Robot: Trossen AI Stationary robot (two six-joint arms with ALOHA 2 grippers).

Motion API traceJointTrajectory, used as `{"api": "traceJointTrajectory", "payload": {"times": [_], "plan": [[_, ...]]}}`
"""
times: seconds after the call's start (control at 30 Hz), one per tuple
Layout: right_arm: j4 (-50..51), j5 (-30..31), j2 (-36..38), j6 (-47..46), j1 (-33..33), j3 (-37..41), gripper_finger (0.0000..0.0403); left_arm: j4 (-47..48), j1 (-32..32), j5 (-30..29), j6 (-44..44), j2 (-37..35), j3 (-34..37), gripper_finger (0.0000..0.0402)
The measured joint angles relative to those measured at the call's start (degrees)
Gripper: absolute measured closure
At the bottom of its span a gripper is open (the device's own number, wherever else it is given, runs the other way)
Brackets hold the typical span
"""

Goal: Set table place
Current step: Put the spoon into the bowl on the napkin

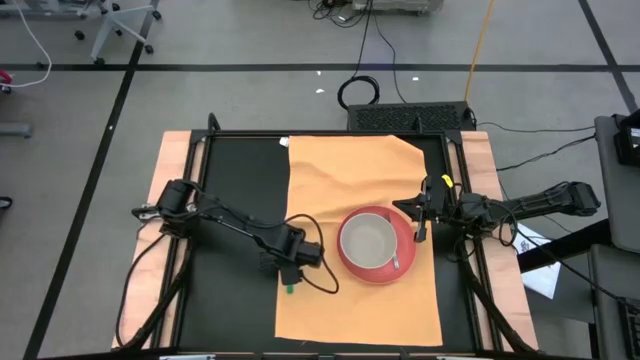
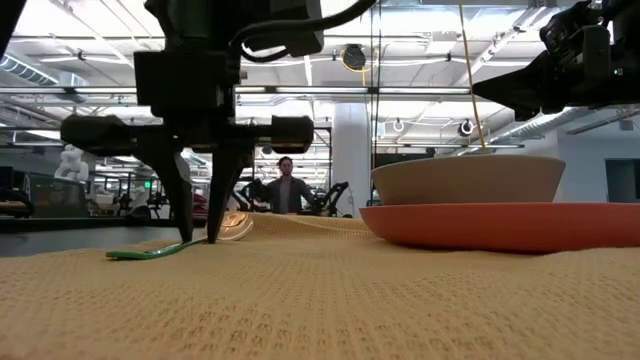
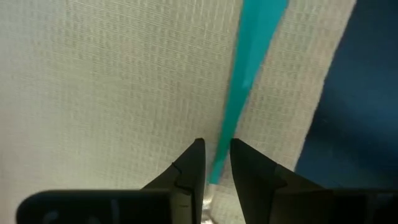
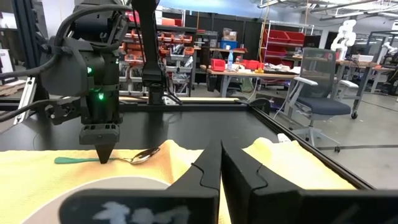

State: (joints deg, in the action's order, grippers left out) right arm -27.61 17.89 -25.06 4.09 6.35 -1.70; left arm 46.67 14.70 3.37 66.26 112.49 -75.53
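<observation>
The orange-tan cloth mat (image 1: 350, 170) lies on the black tabletop (image 1: 240, 190). A red plate (image 1: 400, 262) rests on the mat with a cream bowl (image 1: 368, 240) standing in it. A spoon with a green handle (image 2: 150, 251) and a metal bowl (image 2: 235, 228) lies flat on the mat near its left edge. My left gripper (image 1: 290, 270) points down and is partly open around the spoon's handle. My right gripper (image 1: 418, 225) is shut and empty, hovering by the plate's right rim; its closed fingers (image 4: 214, 168) show above the cream bowl (image 4: 93, 196). My left gripper has the spoon's green handle (image 3: 221, 158) between its two parted fingers, at the narrow end where it meets the metal part. The fingers (image 2: 187, 225) come from above, pointing down, and lie across the handle. The spoon lies on the mat (image 3: 93, 93), handle toward the table's near edge.
Bare black tabletop lies left of the mat and shows in the left wrist view (image 3: 360, 93). The mat's far right corner (image 1: 410, 145) is folded up. Papers (image 1: 535, 260) lie off the table's right edge. A person (image 2: 287, 185) stands far behind in the room.
</observation>
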Motion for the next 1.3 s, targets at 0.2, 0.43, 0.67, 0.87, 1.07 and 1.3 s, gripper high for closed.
{"api": "traceJointTrajectory", "payload": {"times": [0.2, 0.43, 0.67, 0.87, 1.07, 1.3], "plan": [[-0.34, 0.00, 0.00, -0.01, 0.01, 0.00, 0.0403, -0.02, 0.00, -0.28, -0.35, 0.17, 0.00, 0.0320], [-0.40, 0.00, 0.02, -0.01, 0.00, -0.01, 0.0403, 0.00, 0.00, -0.39, -0.33, 0.17, 0.00, 0.0321], [-0.40, 0.00, 0.00, 0.00, 0.00, 0.01, 0.0403, 0.20, 0.00, -0.41, -0.39, 0.17, 0.00, 0.0321], [-0.40, 0.00, 0.00, -0.01, 0.01, 0.01, 0.0403, 0.22, 0.00, -0.41, -0.44, 0.17, 0.02, 0.0321], [-0.40, 0.00, 0.00, -0.01, 0.00, -0.01, 0.0403, 0.22, 0.00, -0.41, -0.46, 0.17, 0.02, 0.0336], [-0.40, 0.00, 0.00, -0.01, 0.01, 0.00, 0.0403, 0.22, 0.00, -1.69, -0.63, 0.17, 0.04, 0.0390]]}}
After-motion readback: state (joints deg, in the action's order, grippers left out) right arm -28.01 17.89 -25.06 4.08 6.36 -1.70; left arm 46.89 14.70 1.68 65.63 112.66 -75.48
